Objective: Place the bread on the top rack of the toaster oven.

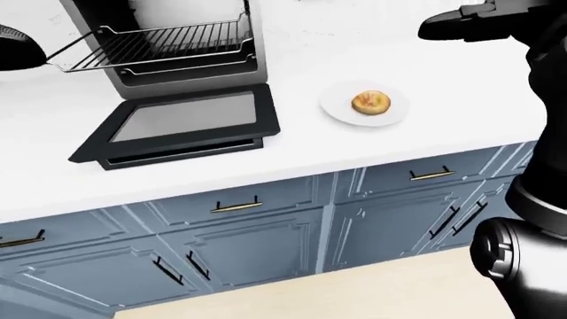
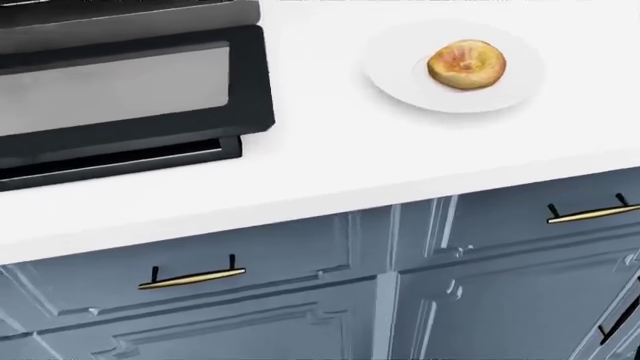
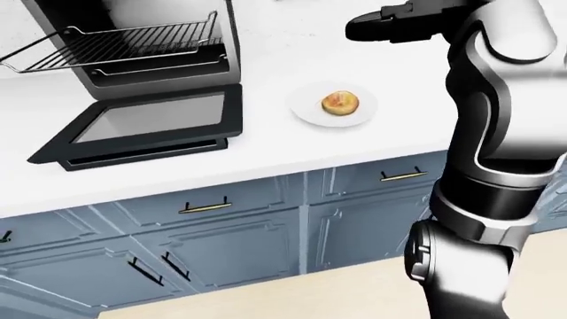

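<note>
One hand in clear view: our right hand [image 3: 377, 25], raised above the counter [image 1: 292, 156], holding nothing; finger spread we cannot tell. Below it, bread [image 2: 466, 64] sits on a plate [image 2: 395, 75], right of the open oven [image 1: 173, 80], rack [image 1: 151, 46] pulled out.

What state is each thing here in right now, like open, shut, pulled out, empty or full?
Toaster oven: door open, lying flat on the counter.
Top rack: pulled out, empty.
Bread: on the plate, untouched.
Drawers and cabinet doors: shut.
Right hand: raised above the counter, holding nothing; fingers unclear.
Left hand: mostly out of view.
</note>
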### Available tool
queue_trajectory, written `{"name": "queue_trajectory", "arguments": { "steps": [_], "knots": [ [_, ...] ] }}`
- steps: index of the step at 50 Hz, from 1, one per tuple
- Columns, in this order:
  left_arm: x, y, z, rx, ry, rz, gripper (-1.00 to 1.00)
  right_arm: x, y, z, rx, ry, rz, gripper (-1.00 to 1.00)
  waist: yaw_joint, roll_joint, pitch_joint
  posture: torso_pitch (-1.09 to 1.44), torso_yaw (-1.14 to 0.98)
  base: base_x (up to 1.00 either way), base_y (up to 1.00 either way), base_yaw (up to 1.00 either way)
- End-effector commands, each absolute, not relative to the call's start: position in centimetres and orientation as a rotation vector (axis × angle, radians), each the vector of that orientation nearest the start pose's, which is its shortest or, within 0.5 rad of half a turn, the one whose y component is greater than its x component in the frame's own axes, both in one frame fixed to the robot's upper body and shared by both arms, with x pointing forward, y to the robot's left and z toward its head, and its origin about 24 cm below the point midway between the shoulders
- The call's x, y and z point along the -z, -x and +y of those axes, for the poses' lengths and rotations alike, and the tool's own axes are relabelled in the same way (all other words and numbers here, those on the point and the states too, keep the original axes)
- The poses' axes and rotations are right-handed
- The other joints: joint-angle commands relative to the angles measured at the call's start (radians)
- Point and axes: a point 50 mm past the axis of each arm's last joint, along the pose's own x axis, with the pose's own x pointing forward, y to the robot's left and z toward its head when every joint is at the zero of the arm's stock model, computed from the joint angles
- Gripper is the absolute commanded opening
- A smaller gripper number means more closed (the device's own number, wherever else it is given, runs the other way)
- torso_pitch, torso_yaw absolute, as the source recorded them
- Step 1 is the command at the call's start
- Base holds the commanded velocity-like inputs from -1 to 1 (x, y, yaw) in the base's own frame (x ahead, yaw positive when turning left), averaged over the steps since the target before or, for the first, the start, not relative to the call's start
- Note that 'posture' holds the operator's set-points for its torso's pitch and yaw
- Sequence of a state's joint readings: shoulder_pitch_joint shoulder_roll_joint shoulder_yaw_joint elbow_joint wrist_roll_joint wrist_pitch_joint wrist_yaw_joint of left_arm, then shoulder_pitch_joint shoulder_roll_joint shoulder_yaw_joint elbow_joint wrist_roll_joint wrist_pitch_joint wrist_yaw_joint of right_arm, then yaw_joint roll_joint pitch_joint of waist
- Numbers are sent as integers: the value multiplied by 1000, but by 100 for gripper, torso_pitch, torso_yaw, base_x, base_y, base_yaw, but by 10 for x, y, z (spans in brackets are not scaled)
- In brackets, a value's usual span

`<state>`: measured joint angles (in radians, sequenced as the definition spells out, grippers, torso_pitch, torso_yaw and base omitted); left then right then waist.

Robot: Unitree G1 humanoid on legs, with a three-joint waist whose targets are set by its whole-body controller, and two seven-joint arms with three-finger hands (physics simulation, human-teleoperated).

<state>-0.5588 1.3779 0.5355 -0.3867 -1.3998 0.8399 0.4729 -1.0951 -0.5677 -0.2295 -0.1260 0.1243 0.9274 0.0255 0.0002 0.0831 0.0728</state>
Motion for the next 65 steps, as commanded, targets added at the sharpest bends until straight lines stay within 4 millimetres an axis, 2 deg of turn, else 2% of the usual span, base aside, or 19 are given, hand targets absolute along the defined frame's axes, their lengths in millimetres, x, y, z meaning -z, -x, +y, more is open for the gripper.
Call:
{"name": "queue_trajectory", "arguments": {
  "steps": [1, 3, 4, 8, 10, 12, 13, 16, 22, 23, 25, 30, 32, 33, 35, 36, 41, 55, 65],
  "knots": [
    [-395, -193, 266, -169, -186, -419, 100, -378, -303, -227, 204, 207, -441, 100, -13, 24, -21, 0, 0, 0, 16, 0],
    [-395, -193, 266, -169, -186, -418, 100, -378, -303, -227, 208, 198, -436, 100, -9, 5, -28, 0, 0, 0, 14, 0],
    [-395, -193, 266, -168, -186, -418, 100, -376, -305, -227, 210, 196, -430, 100, -11, -10, -10, 0, 0, 0, 0, 0],
    [-394, -195, 266, -166, -187, -416, 100, -378, -305, -228, 211, 191, -432, 100, -13, -27, 11, 0, 0, 0, 0, 0],
    [-395, -194, 265, -165, -190, -416, 100, -379, -304, -228, 214, 192, -432, 100, -6, -47, 6, 0, 0, 0, 0, 0],
    [-395, -194, 265, -165, -190, -417, 100, -378, -306, -229, 225, 196, -425, 100, 7, -86, -8, 0, 0, 0, 0, 0],
    [-395, -194, 264, -164, -191, -417, 100, -378, -305, -228, 219, 192, -424, 100, 5, -61, 2, 0, 0, 0, 0, 0],
    [-395, -194, 264, -164, -191, -417, 100, -378, -306, -229, 221, 183, -421, 100, 2, -53, -9, 0, 0, 0, 0, 0],
    [-395, -195, 263, -161, -194, -416, 100, -376, -306, -229, 208, 180, -408, 100, -4, -36, -12, 0, 0, 0, 0, 0],
    [-395, -195, 263, -161, -194, -416, 100, -375, -306, -228, 206, 181, -416, 100, 25, -28, -35, 0, 0, 0, 0, 100],
    [-396, -194, 264, -162, -193, -418, 100, -377, -304, -229, 208, 175, -412, 100, 14, -20, -27, 0, 0, 0, 0, 100],
    [-396, -194, 264, -164, -193, -419, 100, -377, -305, -228, 207, 168, -415, 100, 17, -14, -40, 0, 0, 0, 0, 100],
    [-396, -194, 264, -163, -192, -419, 100, -377, -305, -229, 240, 195, -428, 100, 0, -9, -26, 0, 0, 0, 0, 74],
    [-396, -194, 264, -164, -192, -419, 100, -377, -306, -229, 235, 200, -427, 100, -1, -2, -28, 0, 0, 0, 0, 23],
    [-395, -194, 263, -162, -191, -417, 100, -378, -305, -228, 221, 187, -423, 100, -12, 39, -32, 0, 0, 0, 0, 0],
    [-395, -194, 263, -161, -192, -417, 100, -378, -304, -228, 214, 183, -424, 100, -10, 5, -10, 0, 0, 0, 0, 0],
    [-395, -194, 263, -161, -189, -416, 100, -379, -304, -228, 226, 186, -432, 100, -11, -31, -10, 0, 0, 0, 0, 0],
    [-393, -196, 264, -163, -192, -414, 100, -384, -301, -228, 223, 164, -457, 100, -23, -16, -12, 0, 0, 0, 0, 0],
    [-394, -195, 265, -165, -190, -418, 100, -384, -300, -229, 214, 153, -461, 100, -26, -19, -7, 0, 0, 0, 0, 0]
  ]
}}
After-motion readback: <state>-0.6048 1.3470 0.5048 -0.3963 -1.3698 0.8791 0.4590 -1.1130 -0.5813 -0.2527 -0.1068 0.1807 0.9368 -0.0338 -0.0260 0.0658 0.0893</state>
